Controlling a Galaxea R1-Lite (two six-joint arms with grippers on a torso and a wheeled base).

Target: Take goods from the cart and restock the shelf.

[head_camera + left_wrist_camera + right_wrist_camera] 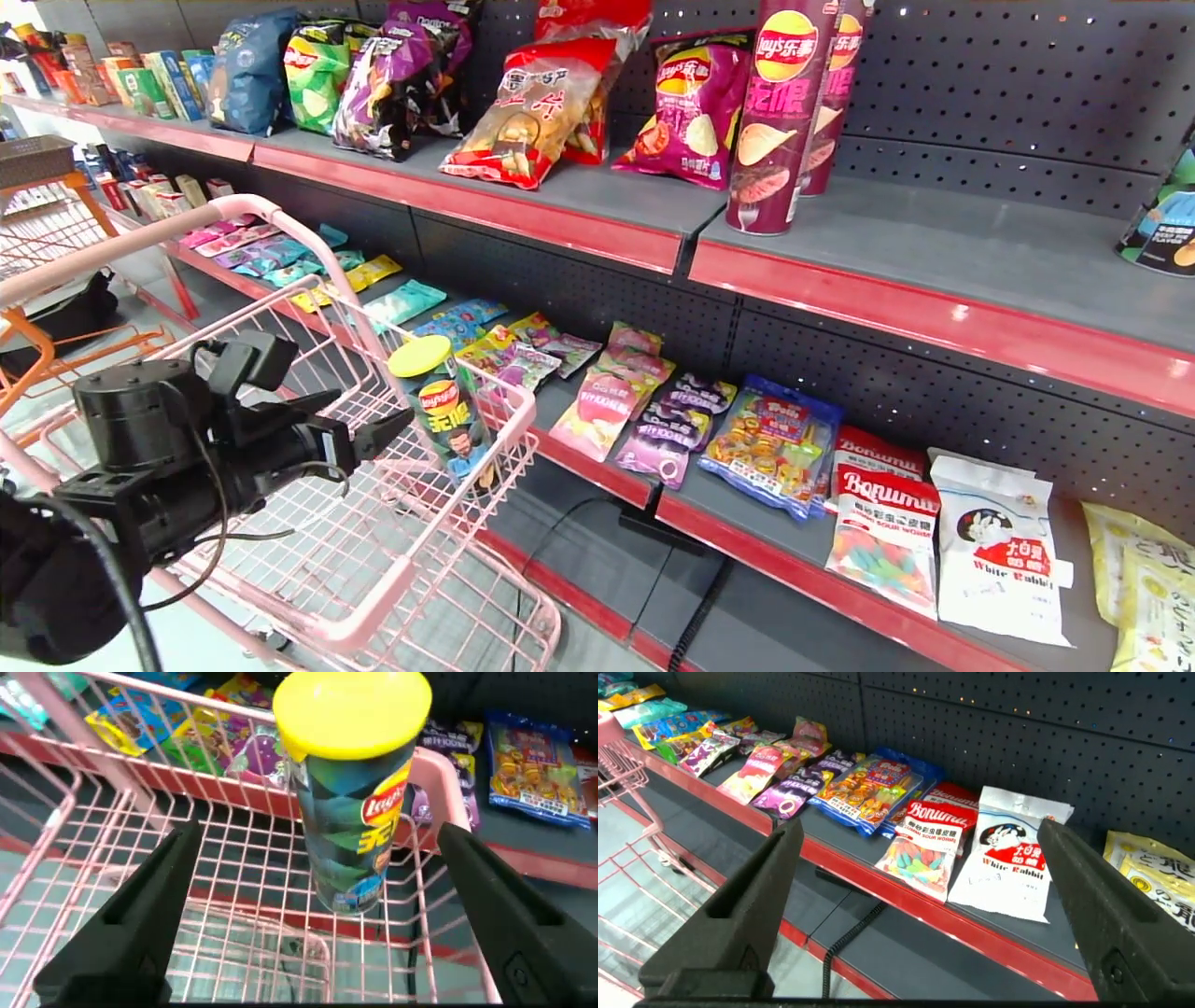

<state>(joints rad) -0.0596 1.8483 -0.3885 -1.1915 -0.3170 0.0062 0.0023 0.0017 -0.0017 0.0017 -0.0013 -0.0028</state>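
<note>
Left gripper (373, 413) sits closest, inside the cart (338, 638), fingers (140, 910) spread wide and gripping nothing. Yellow-lidded chip can (453, 429) stands upright in the cart's far corner, tight against the pink rim, just ahead of the fingertips. From the left wrist the can (360, 821) lines up roughly between the two fingers, a bit toward one side, not yet touched.

Step in hand, as I judge it: close in and grab the can.
- Centre first so both pads meet the body together, or the can tips against the cart wire.
- Take it at mid-body, below the lid; a lid grip would likely pop or slip.
- Keep the fingers level and off the cart mesh, since the corner leaves little room behind the can.
- Squeeze gently: the cardboard tube will likely dent, and its surface looks smooth and slick.
- Lift straight up until the base clears the cart rim, then swing out.

Right gripper (915, 915) hangs outside the cart, past its far side, fingers apart and empty, facing the candy bags (868, 789) on the lower shelf (747, 551). It is well apart from the can and no obstacle.

Likely target: the upper shelf (934, 252), above and beyond the cart, where tall cans (780, 121) stand upright with bare space beside them.
</note>
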